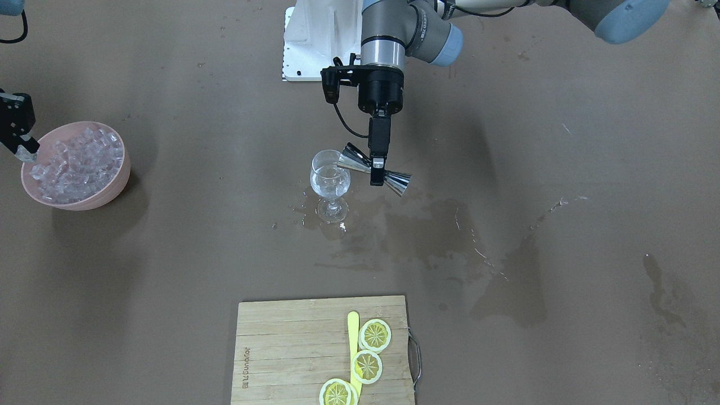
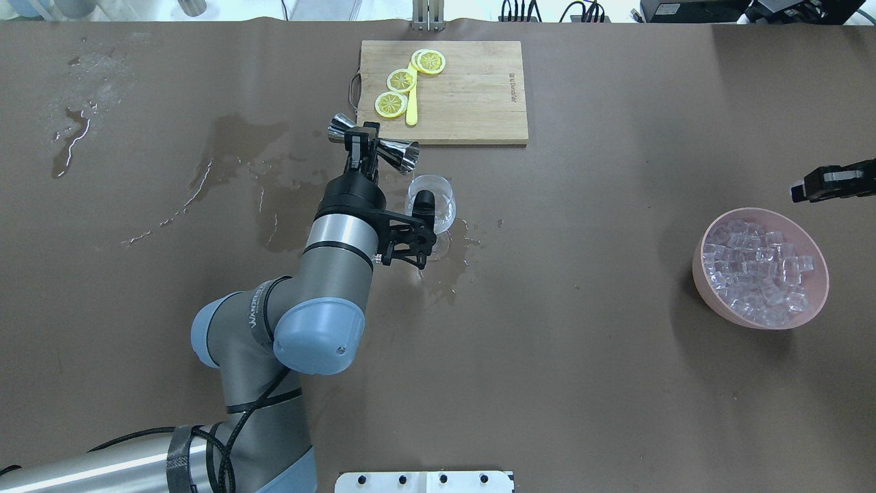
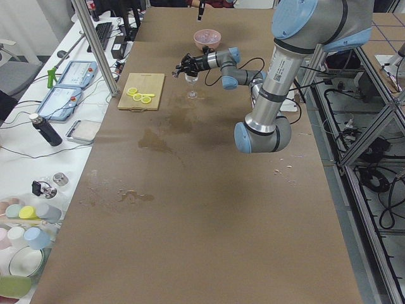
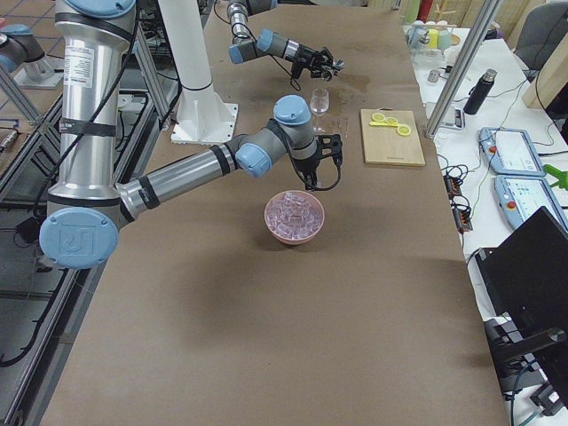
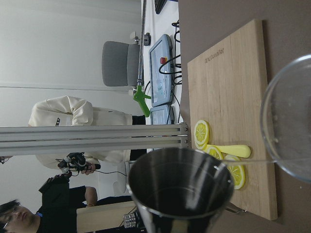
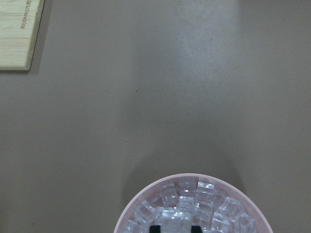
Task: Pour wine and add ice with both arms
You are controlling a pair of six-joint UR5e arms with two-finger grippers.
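My left gripper (image 1: 377, 171) is shut on the waist of a steel jigger (image 1: 376, 165), held on its side with one mouth at the rim of the wine glass (image 1: 330, 180). A little clear wine (image 1: 329, 189) lies in the glass. The overhead view shows the same: left gripper (image 2: 361, 142), jigger (image 2: 393, 152), glass (image 2: 432, 204). The left wrist view shows the jigger's mouth (image 5: 180, 189) beside the glass rim (image 5: 291, 126). My right gripper (image 1: 25, 152) holds an ice cube over the edge of a pink bowl (image 1: 121, 180) heaped with ice (image 1: 79, 163).
A wooden cutting board (image 1: 281, 349) with lemon slices (image 1: 375, 335) and a yellow stick lies near the table's operator side. Wet spills (image 1: 506, 270) spread around and beyond the glass. The white base block (image 1: 309, 45) stands by the robot.
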